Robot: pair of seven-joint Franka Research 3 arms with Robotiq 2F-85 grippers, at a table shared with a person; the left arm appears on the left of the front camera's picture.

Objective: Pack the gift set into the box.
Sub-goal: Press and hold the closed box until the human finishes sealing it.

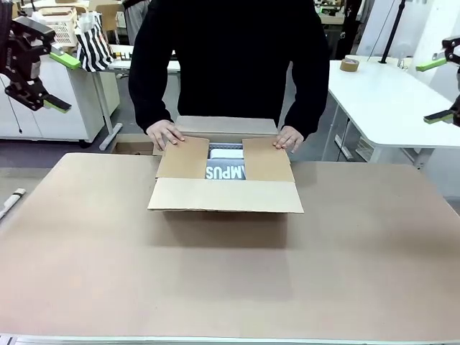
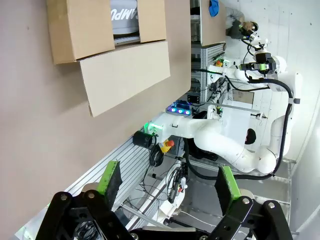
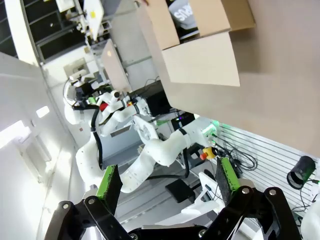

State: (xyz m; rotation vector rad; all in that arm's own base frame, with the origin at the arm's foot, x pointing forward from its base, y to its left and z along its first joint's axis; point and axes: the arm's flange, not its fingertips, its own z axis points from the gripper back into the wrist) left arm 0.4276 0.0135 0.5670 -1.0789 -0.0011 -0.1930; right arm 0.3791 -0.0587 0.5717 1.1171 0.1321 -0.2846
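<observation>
The box [image 1: 224, 194], a shallow brown carton, sits at the middle of the table's far half. A person's hands [image 1: 165, 134] press its two side flaps down. Between those flaps the dark gift set [image 1: 226, 171] lies inside, its white letters "MPUS" showing. The near flap hangs out toward me. My left gripper [image 1: 59, 83] hovers open, high at the far left, away from the box. Open as well, my right gripper [image 1: 433, 90] hangs high at the far right. The left wrist view has the box [image 2: 107, 40] and gift set [image 2: 124, 15] far off; the right wrist view has the box [image 3: 200, 45] too.
A brown sheet covers the table [image 1: 230, 280]. A tape roll [image 1: 350, 65] rests on the white table behind at the right. A striped bag [image 1: 93, 43] stands on the desk at the back left. A white stick [image 1: 11, 201] lies at the table's left edge.
</observation>
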